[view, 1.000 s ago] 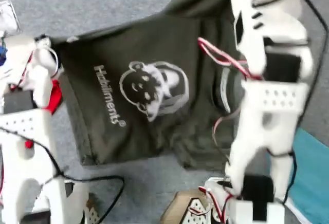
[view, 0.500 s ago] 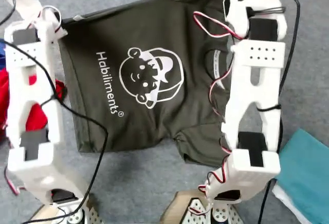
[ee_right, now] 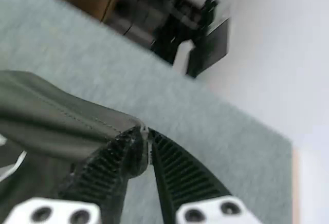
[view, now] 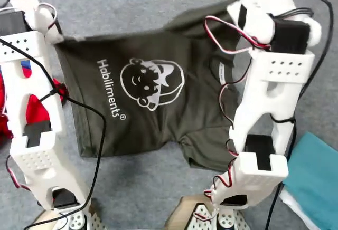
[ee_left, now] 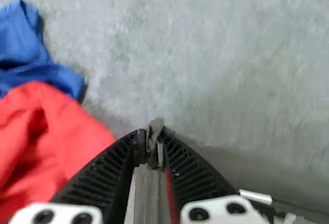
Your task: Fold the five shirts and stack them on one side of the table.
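High view looks down over the table (view: pixel 132 8); wrist views sit close behind their jaws, sharing the olive shirt (view: pixel 195 98).

I get soft, even light over the grey cloth-covered table (view: pixel 148 193) in the high view. The dark olive printed shirt (view: pixel 137 124) casts only a faint shadow along its near hem. The white plastic arms (view: pixel 280 69) come up bright, close to glare. Beside the black ribbed left gripper (ee_left: pixel 154 136) lies a dim band of shade. The white wall (ee_right: pixel 267 54) looks washed out.
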`<state>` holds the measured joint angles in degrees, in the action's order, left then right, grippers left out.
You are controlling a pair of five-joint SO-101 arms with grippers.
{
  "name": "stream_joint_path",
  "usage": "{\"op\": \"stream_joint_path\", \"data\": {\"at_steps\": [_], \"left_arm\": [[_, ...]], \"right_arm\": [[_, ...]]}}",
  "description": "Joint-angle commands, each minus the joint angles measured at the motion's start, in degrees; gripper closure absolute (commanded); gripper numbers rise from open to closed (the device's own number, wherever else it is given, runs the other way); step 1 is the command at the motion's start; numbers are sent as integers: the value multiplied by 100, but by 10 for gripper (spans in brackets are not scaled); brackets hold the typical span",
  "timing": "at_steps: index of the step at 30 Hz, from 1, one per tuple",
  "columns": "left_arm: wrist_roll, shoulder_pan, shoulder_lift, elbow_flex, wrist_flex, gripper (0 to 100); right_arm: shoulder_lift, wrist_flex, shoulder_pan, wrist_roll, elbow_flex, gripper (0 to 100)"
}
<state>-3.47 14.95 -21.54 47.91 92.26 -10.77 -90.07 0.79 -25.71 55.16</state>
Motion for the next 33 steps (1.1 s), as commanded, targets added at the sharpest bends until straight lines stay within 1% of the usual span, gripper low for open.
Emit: {"op": "stream_joint_path", "data": {"at_steps": [1, 5, 7, 11, 14, 17, 22, 25, 29, 33], "left_arm": [[-281, -281, 22, 255, 607, 981], [-264, -290, 22, 211, 774, 981], [-281, -308, 57, -88, 844, 981], [-281, -281, 75, -1029, 818, 981], [-290, -158, 92, -1793, 413, 981], [-299, -97, 418, -2690, 62, 981], [-536, -149, 1490, -5108, -1099, 981], [-545, -149, 2255, -6743, -1916, 981], [-765, -149, 3116, -8334, -2620, 981], [-809, -149, 3635, -9037, -2734, 981]], "right_arm": [[48, -607, 57, -79, 374, 994], [286, -1231, 48, -70, 382, 994], [523, -1231, 101, -79, 154, 994], [1226, -1213, 13, -114, -989, 994], [1965, -1011, -136, -105, -2325, 994], [2870, -193, -127, -114, -3952, 994], [4453, 1143, -127, -299, -7002, 994], [5508, 1749, 4, -607, -8532, 994], [6791, 1978, 242, -1046, -10105, 994], [7846, 1978, 629, -1451, -11116, 994]]}}
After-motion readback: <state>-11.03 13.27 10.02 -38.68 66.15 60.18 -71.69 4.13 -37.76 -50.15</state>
